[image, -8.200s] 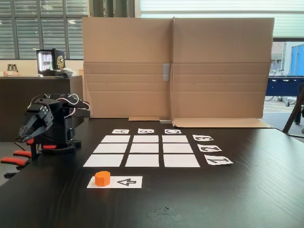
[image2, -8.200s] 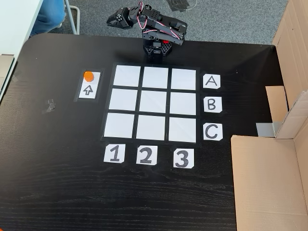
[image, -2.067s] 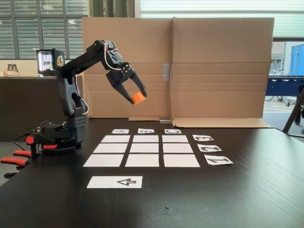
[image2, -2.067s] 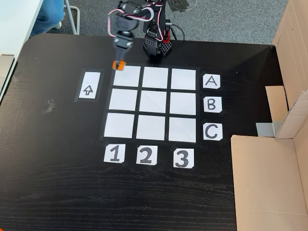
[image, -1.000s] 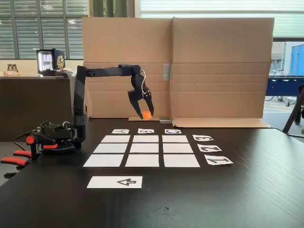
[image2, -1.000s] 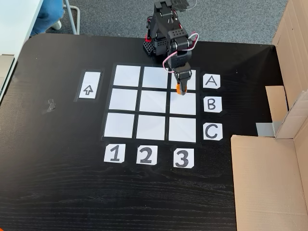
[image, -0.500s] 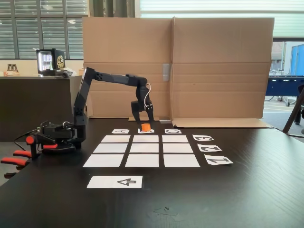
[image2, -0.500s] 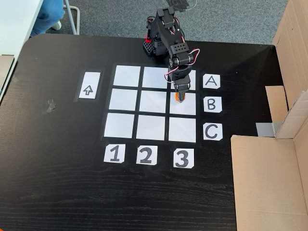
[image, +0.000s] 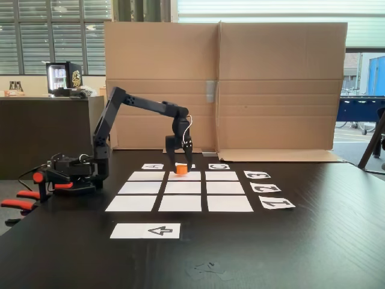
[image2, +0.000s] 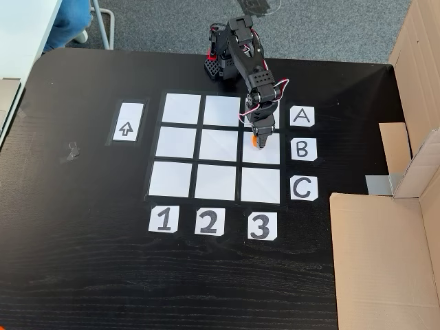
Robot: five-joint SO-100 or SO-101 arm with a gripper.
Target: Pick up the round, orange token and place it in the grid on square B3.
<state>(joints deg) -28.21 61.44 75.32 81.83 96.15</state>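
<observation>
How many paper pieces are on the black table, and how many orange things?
White squares in the grid: 9
Letter cards: 3
Number cards: 3
Arrow strip: 1
Orange token: 1
Total: 17

Open counter around the grid

Cardboard wall [image2: 412,137] blocks 3 o'clock of the grid [image2: 179,144]; the counter [image2: 82,227] lies open toward 6 and 9.

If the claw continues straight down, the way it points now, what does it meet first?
The claw points down with the orange token between its fingers, so the token would probably meet square B3 first. Whether it already touches the paper is unclear.
</observation>
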